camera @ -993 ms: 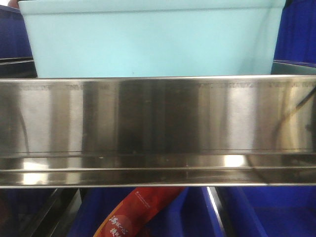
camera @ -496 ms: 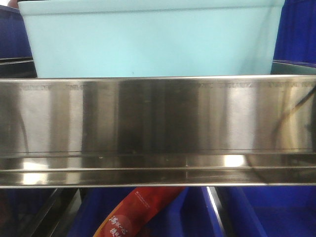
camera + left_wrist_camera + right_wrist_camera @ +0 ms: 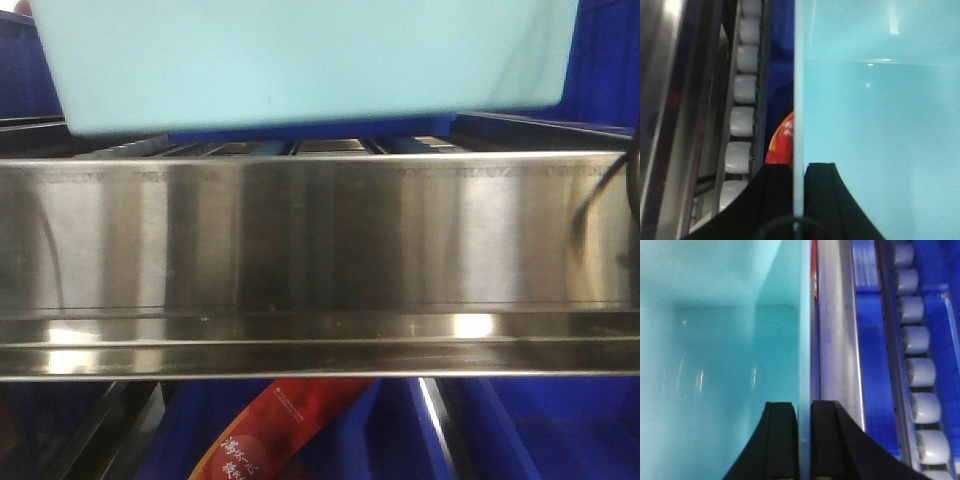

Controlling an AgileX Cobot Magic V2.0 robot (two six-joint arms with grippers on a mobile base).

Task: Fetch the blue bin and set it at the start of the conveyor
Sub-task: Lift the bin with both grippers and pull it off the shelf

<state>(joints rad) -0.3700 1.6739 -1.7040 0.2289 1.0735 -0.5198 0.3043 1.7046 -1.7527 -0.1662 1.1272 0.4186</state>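
Observation:
The blue bin (image 3: pixel 300 60), a pale cyan tub, hangs just above the steel shelf with a gap under its base, the right end a little higher. In the left wrist view my left gripper (image 3: pixel 798 167) is shut on the bin's (image 3: pixel 875 125) thin left wall, one black finger outside and one inside. My right gripper (image 3: pixel 804 405) is likewise shut on the right wall of the bin (image 3: pixel 715 365). The inside of the bin looks bare. The conveyor start is out of view.
The stainless-steel rack's front rail (image 3: pixel 320 240) spans the view right below the bin. Roller tracks (image 3: pixel 742 120) (image 3: pixel 917 370) run along both sides. Dark blue crates (image 3: pixel 520 430) and a red packet (image 3: pixel 280 430) sit on the lower level. A black cable (image 3: pixel 600 200) hangs at right.
The bin has risen off the shelf: its base was behind the front rail and now clears it, showing the rollers beneath. Both grippers stay clamped on its walls.

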